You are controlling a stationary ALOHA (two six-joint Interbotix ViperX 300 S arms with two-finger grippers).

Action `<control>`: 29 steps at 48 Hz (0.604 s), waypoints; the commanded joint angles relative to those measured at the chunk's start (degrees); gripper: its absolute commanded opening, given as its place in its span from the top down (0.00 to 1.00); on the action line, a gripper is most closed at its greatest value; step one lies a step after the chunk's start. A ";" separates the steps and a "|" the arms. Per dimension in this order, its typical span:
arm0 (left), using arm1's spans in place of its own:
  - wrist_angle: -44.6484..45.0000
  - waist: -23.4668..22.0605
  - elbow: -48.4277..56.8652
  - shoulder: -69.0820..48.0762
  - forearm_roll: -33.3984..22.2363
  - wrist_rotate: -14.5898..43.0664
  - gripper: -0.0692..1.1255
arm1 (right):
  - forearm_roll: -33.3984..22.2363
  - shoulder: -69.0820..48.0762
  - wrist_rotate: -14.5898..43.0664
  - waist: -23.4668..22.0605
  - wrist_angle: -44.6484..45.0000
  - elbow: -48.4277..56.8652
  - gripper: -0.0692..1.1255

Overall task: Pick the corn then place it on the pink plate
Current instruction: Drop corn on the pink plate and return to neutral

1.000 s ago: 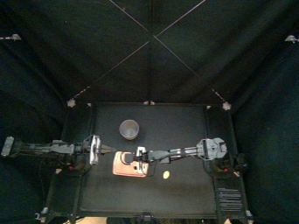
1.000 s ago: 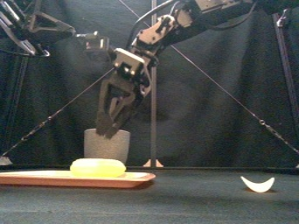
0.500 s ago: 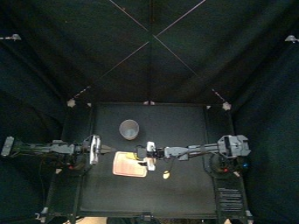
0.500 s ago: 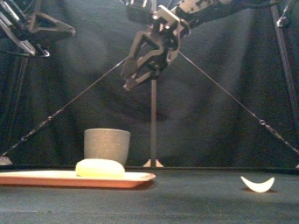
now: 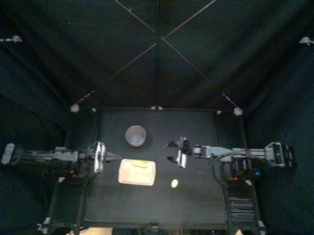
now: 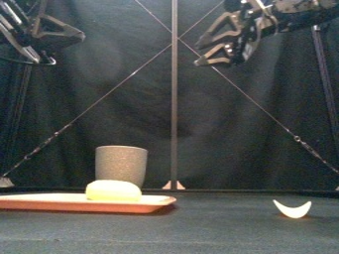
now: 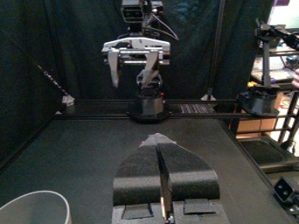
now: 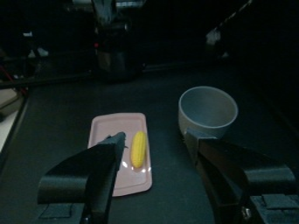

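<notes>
The right gripper [image 8: 155,142] hangs high above the table [image 5: 196,197], up and to the right of the pink plate [image 5: 127,176], with its jaws spread wide and nothing between them. Its wrist view looks down through that gap onto the plate. The corn [image 6: 113,190], a short yellow piece, lies flat on the pink plate, roughly in the middle and a little toward the plate's back edge in the top view. It touches nothing but the plate.

The left gripper [image 7: 162,144] is raised off the table to the left of the plate, clear of it. Its jaws are pressed together with only a narrow slit showing, and they grip nothing (the left wrist view faces straight across at the other arm's spread jaws).

A tall grey speckled cup [image 6: 121,162] stands upright behind the plate, near its back edge but apart from it; the right wrist view shows only a bare inner wall. A small pale crescent toy [image 6: 291,208] lies on the table to the right of the plate, well apart from it and slightly nearer the front, its tips pointing upward in the front view.
</notes>
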 commanded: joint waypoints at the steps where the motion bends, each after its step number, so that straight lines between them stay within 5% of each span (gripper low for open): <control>1: -0.18 0.26 -0.97 -0.18 0.26 0.09 0.98 | 0.44 -9.32 0.00 -0.09 -1.14 3.52 0.18; 29: -0.26 0.35 -0.97 -0.18 0.26 0.00 0.98 | 2.11 -25.22 -0.09 2.46 -3.69 14.59 0.17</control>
